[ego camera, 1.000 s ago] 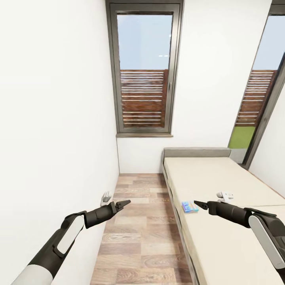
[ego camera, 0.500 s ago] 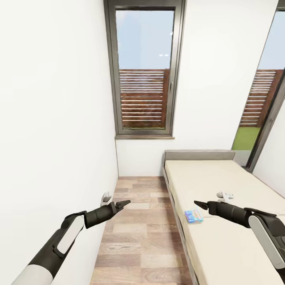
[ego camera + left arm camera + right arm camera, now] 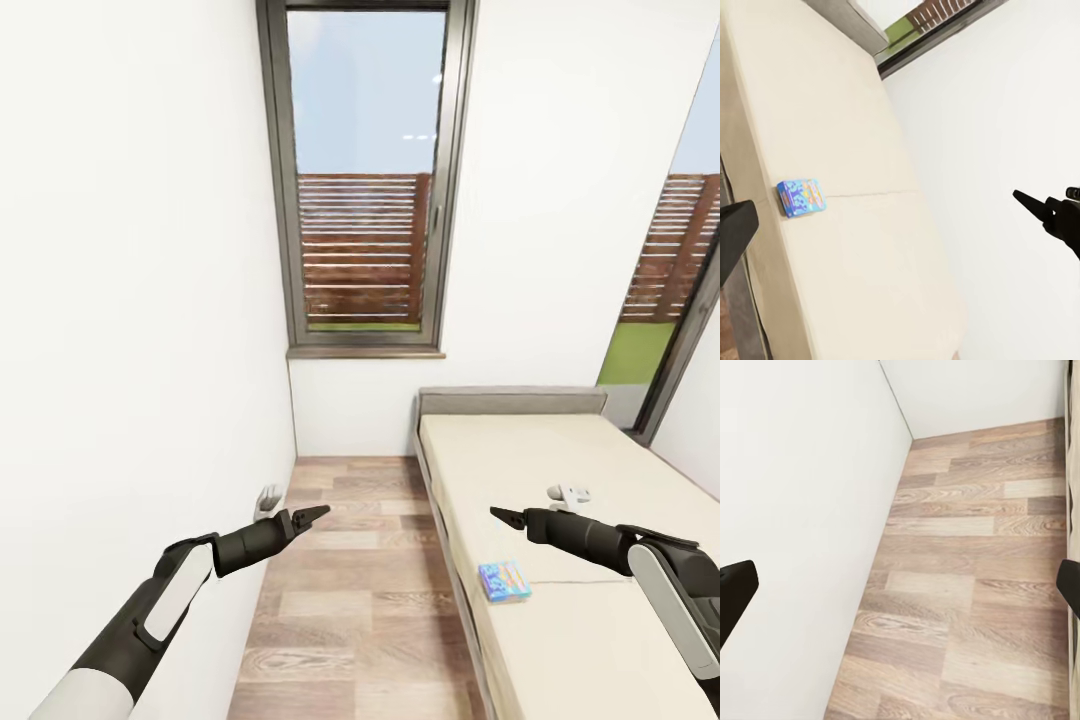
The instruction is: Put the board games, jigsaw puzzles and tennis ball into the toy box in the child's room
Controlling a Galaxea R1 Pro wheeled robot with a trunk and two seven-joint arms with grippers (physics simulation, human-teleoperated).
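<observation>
A small blue board game (image 3: pixel 504 580) lies flat on the bed (image 3: pixel 560 470), close to the mattress edge that faces the floor strip. The same blue box (image 3: pixel 801 197) shows in the left wrist view on the cream mattress. My left gripper (image 3: pixel 315 517) hangs open over the wood floor, to the left of the bed. My right gripper (image 3: pixel 505 517) hangs open above the mattress, a little beyond the blue box and apart from it. Nothing is between either pair of fingers. The table, the toy box, the jigsaw puzzles and the tennis ball are out of view.
A narrow strip of wood floor (image 3: pixel 370 570) runs between the white wall (image 3: pixel 130 350) on the left and the bed. A tall dark-framed window (image 3: pixel 365 200) stands in the far wall above the grey headboard (image 3: pixel 510 400). A glazed opening (image 3: pixel 680 290) is at the far right.
The whole view has shifted as the robot rolls toward the window wall. The blue box now shows lower and nearer. Both arms keep their pose.
</observation>
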